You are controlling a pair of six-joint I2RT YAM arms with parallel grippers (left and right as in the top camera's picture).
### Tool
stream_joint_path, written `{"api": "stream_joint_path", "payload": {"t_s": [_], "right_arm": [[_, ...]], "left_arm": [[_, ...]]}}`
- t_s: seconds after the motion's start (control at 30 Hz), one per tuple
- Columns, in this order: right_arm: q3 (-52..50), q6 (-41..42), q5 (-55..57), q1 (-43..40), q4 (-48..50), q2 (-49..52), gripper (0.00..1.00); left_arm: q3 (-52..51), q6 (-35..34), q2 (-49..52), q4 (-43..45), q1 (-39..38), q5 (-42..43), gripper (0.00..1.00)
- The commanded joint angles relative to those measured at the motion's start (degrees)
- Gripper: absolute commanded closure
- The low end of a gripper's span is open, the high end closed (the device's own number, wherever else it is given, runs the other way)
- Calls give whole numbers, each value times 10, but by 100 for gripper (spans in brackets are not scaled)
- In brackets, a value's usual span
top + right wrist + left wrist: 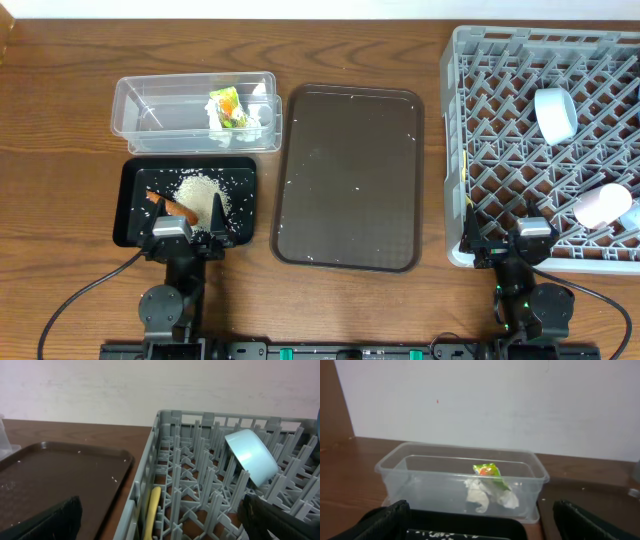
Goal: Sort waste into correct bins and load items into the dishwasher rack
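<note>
Waste fills the bins at the overhead view's left: wrapper (228, 105) and tissues (252, 124) in the clear tub (150, 100), rice (205, 190) and carrot piece (172, 207) in the black tray (135, 225). At right, the rack (470, 150) holds the light blue cup (553, 112) and pale yellow spoon (152, 507). Near the bottom edge, the left gripper (187, 238) and right gripper (510, 248) gape wide, gripping nothing.

Clear glossy plastic tub (420, 472), grey matt plastic rack (200, 460), wood-grain table (60, 100).
</note>
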Motion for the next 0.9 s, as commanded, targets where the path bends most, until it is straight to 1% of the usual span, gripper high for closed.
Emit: {"api": "stream_joint_path", "payload": {"t_s": [0.0,0.23,0.87], "right_arm": [[-1,-4,-2,-3,-2,-5,1],[-1,-4,-2,-3,-2,-5,1],[-1,-4,-2,-3,-2,-5,1]], "left_arm": [[-17,18,-8,-10,7,-12,7],[-17,14,-8,-87,7,-10,7],[-17,14,-7,-86,7,-10,7]]}}
